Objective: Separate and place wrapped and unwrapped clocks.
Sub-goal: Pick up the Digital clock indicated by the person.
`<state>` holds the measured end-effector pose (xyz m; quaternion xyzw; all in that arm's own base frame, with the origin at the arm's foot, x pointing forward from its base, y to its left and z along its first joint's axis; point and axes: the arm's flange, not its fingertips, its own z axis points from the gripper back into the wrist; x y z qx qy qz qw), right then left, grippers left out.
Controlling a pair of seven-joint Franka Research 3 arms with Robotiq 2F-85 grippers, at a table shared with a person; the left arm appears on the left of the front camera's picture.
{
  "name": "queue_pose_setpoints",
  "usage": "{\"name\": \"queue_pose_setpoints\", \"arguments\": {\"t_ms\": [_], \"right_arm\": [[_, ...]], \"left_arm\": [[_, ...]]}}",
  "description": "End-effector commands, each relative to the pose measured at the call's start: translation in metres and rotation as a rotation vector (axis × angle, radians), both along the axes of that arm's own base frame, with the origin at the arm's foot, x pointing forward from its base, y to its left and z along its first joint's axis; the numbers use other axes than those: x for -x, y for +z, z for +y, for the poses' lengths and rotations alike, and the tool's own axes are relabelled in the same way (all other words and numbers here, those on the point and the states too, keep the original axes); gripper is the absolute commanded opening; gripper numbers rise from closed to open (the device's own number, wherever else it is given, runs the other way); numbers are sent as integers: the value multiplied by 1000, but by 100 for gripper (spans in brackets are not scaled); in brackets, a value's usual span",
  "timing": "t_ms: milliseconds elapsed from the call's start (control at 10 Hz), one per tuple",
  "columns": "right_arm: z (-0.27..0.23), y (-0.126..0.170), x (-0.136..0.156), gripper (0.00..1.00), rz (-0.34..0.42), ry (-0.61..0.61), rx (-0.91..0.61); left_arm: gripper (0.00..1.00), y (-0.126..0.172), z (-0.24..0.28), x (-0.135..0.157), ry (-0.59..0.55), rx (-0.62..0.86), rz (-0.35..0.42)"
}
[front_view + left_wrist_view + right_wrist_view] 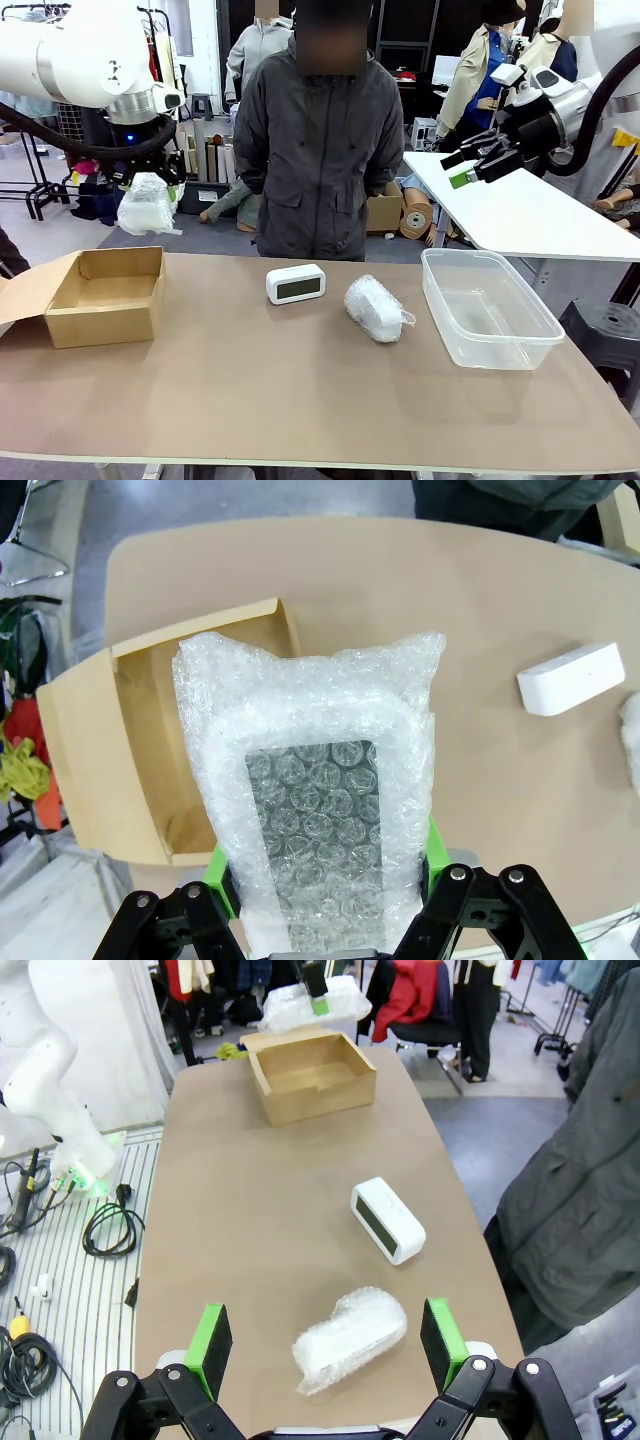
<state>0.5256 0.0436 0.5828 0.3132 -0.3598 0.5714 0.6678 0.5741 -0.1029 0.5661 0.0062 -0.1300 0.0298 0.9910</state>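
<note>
Closer, wrapped clock (310, 730) in left tool (323, 865) perhaps shows a screen (315, 820).

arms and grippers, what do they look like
The left arm and right arm are white with rounded links. A black cable loops under the left one, with a blue light at its wrist. The left gripper and right gripper are black, jaws lined with green pads.

Pretty simple layout: a tan table (250, 400) is set with four things. An open cardboard box (100, 325) is parked at the left, a bare white clock (296, 284) mid-table, a bubble-wrapped clock (375, 308) just beside it, and a clear plastic tub (497, 343) at the right.
</note>
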Motion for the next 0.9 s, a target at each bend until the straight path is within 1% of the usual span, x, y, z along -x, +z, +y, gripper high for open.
{"name": "queue_pose_setpoints", "arguments": {"t_ms": [0,400,500,600,700,800], "right_arm": [[0,1,1,100,-1,3,-1],[0,1,1,100,-1,3,-1],[0,1,1,100,-1,3,-1],[0,1,1,100,-1,3,-1],[0,1,1,100,-1,3,-1],[0,1,1,100,-1,3,-1]], "left_arm": [[0,3,1,-1,8,3,-6],[0,0,0,0,0,0,0],[0,4,5,1,18,7,17],[0,14,13,1,14,-6,6],[0,22,14,1,23,12,0],[0,35,13,2,17,11,1]]}}
